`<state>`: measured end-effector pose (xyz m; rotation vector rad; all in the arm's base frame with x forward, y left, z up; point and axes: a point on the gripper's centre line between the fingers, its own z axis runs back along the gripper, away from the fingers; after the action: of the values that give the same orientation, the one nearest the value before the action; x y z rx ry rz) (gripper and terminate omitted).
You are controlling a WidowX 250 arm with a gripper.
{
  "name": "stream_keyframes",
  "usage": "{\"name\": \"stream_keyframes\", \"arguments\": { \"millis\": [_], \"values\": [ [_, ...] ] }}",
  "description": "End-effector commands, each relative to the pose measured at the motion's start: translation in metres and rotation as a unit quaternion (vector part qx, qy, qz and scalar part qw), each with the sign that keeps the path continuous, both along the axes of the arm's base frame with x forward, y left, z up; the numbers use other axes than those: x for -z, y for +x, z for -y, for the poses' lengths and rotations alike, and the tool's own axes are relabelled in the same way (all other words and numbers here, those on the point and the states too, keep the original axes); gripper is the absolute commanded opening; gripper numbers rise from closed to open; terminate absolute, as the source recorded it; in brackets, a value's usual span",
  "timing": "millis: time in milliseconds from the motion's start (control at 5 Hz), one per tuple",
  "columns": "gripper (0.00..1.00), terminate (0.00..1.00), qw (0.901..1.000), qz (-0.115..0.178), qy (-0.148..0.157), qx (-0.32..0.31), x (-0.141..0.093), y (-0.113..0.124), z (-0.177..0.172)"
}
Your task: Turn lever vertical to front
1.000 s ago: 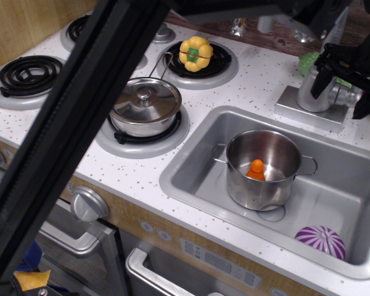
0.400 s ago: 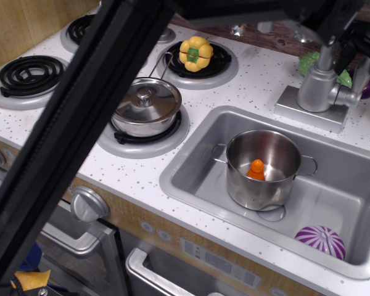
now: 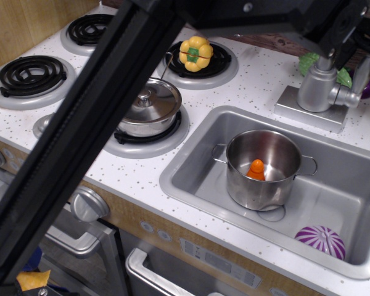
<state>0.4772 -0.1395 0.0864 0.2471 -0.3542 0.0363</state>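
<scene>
White speckled counter fills most of the view, with a wooden wall behind its far edge and wood-fronted oven panels below its near edge. Four black coil burners sit on its left half. One at the far left is bare, and a yellow bell pepper lies on the back burner nearest the sink. A lidded steel pan rests on the front burner, partly hidden by a broad black arm beam that crosses the frame from the lower left to the top.

Set into the counter's right half is a grey sink. A steel pot stands inside it with a small orange object at the bottom, and a purple-and-white striped ball lies near the sink's front right corner.

Behind the sink, a cylindrical faucet body stands on a flat grey plate. A short stub comes off the body's right side and carries the lever, a flat silver paddle pointing up and tilting slightly right. Green leafy pieces show behind the faucet. Dark robot parts hang just above the faucet at the top edge, but the tool itself cannot be made out, so its opening cannot be told. A round grey knob sits on the front panel.
</scene>
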Motion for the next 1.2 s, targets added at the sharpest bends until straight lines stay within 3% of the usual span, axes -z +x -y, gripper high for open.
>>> {"name": "stream_keyframes", "arguments": {
  "millis": [0,200,600,800,1000],
  "values": [
    [1.0,0.0,0.9985,0.051,-0.021,-0.006,-0.029,0.009,-0.003],
    [0.0,0.0,0.9979,0.052,-0.029,-0.025,-0.03,0.006,0.0],
    [0.0,0.0,0.9919,0.051,-0.066,-0.096,-0.024,-0.022,0.006],
    [0.0,0.0,0.9869,0.035,-0.089,-0.13,-0.014,-0.04,0.002],
    [0.0,0.0,0.9849,-0.003,-0.105,-0.138,-0.005,-0.048,-0.009]
  ]
}}
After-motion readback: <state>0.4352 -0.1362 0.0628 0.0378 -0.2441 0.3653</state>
